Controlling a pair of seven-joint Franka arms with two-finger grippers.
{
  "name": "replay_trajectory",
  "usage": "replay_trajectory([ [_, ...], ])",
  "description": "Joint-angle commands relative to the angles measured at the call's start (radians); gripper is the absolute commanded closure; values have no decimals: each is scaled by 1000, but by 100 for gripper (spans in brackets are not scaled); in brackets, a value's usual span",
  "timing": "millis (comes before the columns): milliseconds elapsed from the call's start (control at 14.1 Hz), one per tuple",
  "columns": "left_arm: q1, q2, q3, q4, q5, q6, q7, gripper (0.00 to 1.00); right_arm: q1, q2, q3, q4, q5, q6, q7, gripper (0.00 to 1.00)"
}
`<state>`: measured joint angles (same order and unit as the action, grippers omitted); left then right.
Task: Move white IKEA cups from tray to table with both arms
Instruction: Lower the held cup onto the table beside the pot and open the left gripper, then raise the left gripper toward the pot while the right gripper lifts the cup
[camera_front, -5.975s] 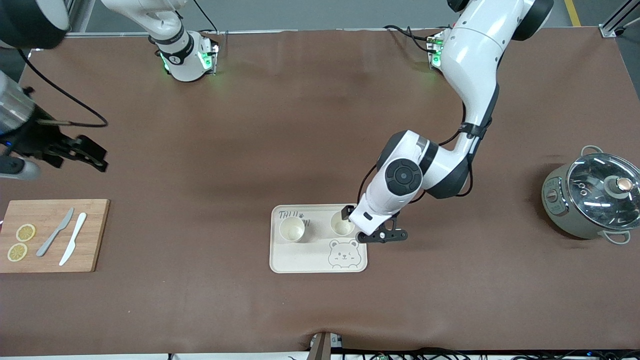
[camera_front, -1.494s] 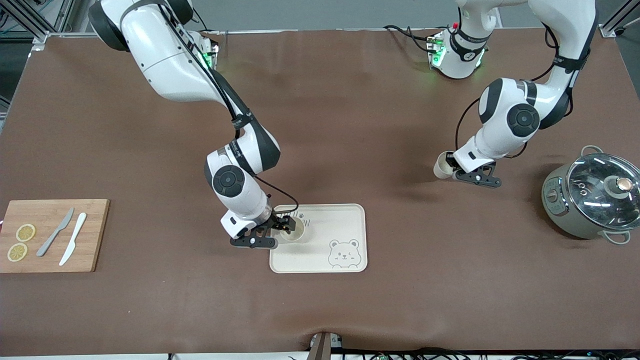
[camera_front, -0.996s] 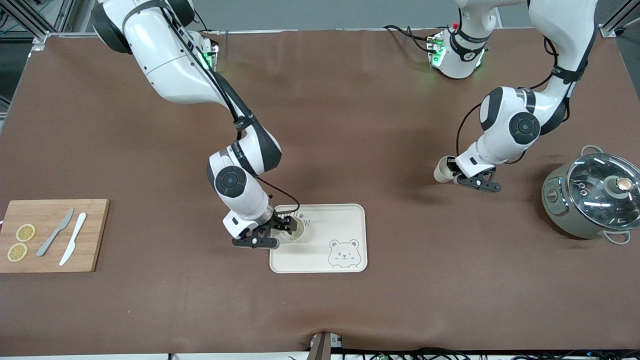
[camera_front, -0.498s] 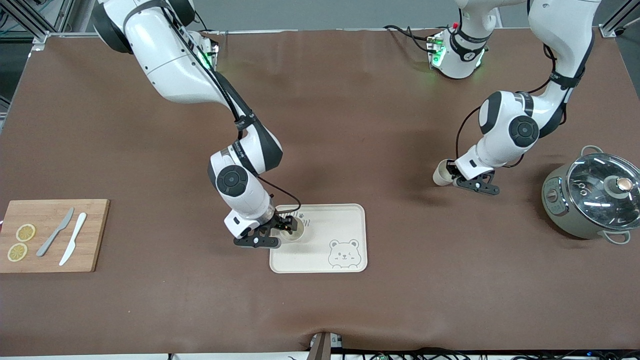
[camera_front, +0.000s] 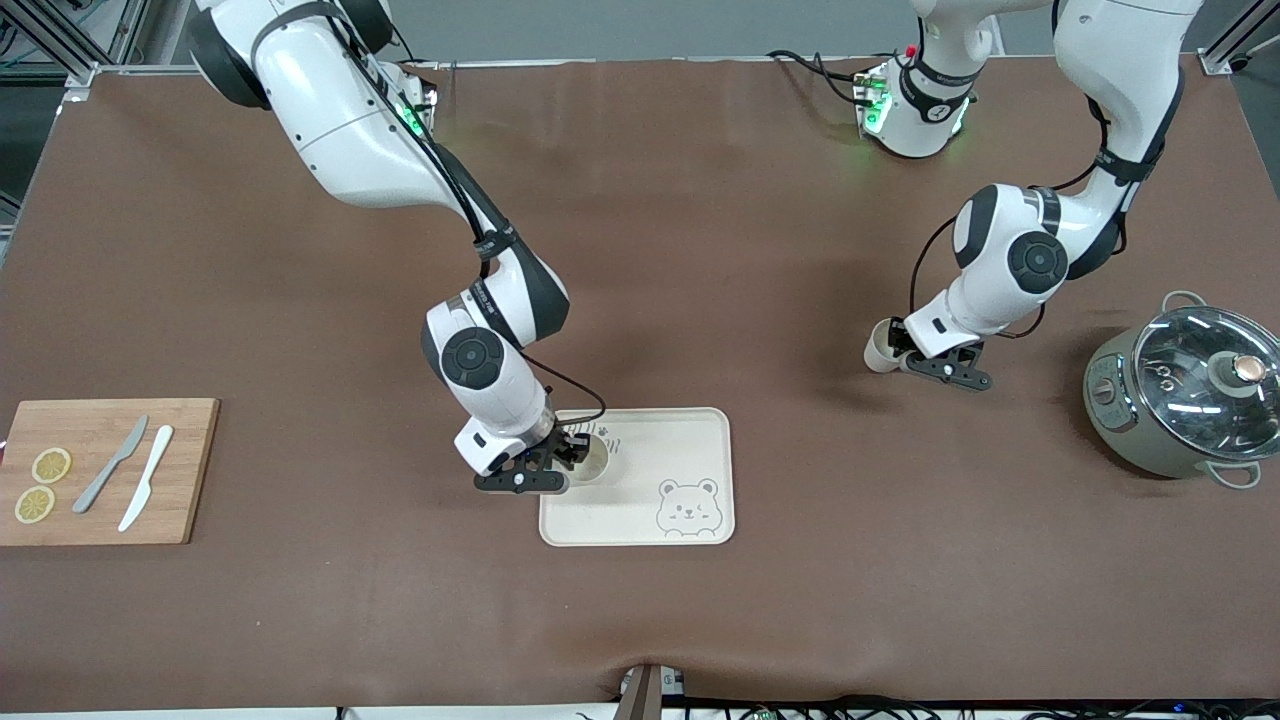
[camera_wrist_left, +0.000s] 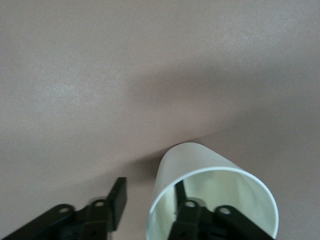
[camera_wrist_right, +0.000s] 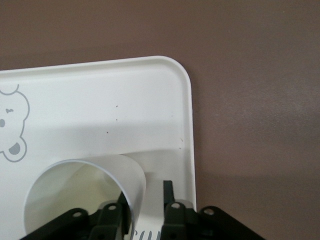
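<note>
One white IKEA cup (camera_front: 594, 464) (camera_wrist_right: 75, 195) stands on the cream bear tray (camera_front: 690, 430) (camera_wrist_right: 125, 100), near the tray's corner toward the right arm's end. My right gripper (camera_front: 574, 456) (camera_wrist_right: 145, 192) straddles its rim, one finger inside and one outside; a gap shows at the outer finger, so it is open. The other cup (camera_front: 877, 353) (camera_wrist_left: 200, 170) is low at the brown table toward the left arm's end; whether its base rests there I cannot tell. My left gripper (camera_front: 895, 344) (camera_wrist_left: 150, 186) is open across its wall, its outer finger standing clear of the cup.
A grey pot with a glass lid (camera_front: 1185, 395) sits at the left arm's end of the table. A wooden cutting board (camera_front: 100, 470) with two knives and lemon slices lies at the right arm's end. Bare brown mat surrounds the tray.
The left gripper came down slightly with its cup and its fingers spread apart. The right gripper's fingers drew closer together across the rim of the cup on the tray.
</note>
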<state>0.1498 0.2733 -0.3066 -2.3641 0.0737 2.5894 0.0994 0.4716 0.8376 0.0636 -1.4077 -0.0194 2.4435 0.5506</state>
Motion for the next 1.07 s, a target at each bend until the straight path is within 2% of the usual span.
replay_trajectory([
  [0, 11, -112, -14, 0, 18, -148, -3, 0, 2, 23, 2, 29, -22, 8, -3, 89],
  [142, 13, -192, -16, 32, 18, -300, 11, 0, 1, 24, 2, 29, -20, 8, -3, 100],
  [213, 13, -219, -16, 69, 17, -381, 16, 0, 1, 24, 2, 29, -20, 8, -3, 100],
  [356, 13, -232, -16, 200, 9, -565, 19, 0, -1, 23, 4, 29, -20, 8, -3, 100],
  [427, 13, -221, -16, 277, 5, -628, 20, 0, -1, 23, 4, 29, -20, 6, -1, 100],
  [569, 16, -186, -8, 415, -43, -661, 2, 0, -5, 17, 4, 30, -19, 0, 2, 100],
  [782, 10, -82, -3, 654, -71, -744, -139, 0, -10, -18, 12, 50, -1, -29, 3, 100],
  [854, -1, -51, -5, 736, -62, -788, -206, 0, -13, -23, 15, 59, -1, -96, 3, 100],
  [996, -6, -20, -5, 903, -60, -901, -282, 0, -13, -49, 10, 152, -2, -266, 2, 100],
])
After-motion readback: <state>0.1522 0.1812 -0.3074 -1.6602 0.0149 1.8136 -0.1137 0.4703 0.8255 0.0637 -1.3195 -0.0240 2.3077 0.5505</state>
